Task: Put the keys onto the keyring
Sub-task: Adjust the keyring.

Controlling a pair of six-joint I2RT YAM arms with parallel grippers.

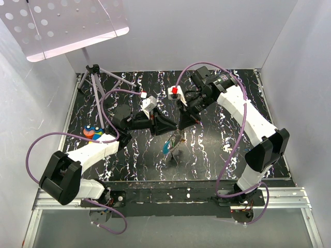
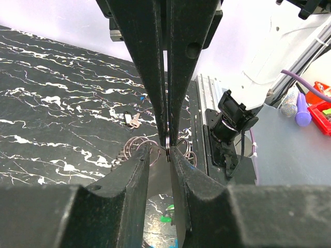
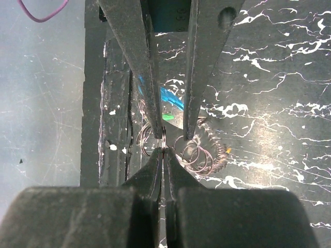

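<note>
The keyring (image 3: 163, 140) is a thin metal loop, seen edge-on, with my right gripper (image 3: 164, 150) shut on it. In the left wrist view the right gripper (image 2: 166, 142) comes down from above with the keyring (image 2: 168, 151) at its tips. My left gripper (image 2: 159, 151) faces it, jaws a little apart. One of its fingers (image 2: 178, 160) rests against the ring, and nothing spans the gap. The keys show below through that gap: a blue key (image 3: 170, 98) and a green key (image 3: 168, 117). From above, both grippers meet mid-table over a teal key (image 1: 165, 147).
Several wire rings (image 3: 199, 152) and a coiled spring (image 3: 214, 157) hang over the black marbled table (image 1: 217, 124) under the grippers. A small tag (image 2: 132, 120) lies to the right. An orange and blue item (image 1: 93, 132) sits at the left edge, and a tripod (image 1: 95, 77) stands at the back left.
</note>
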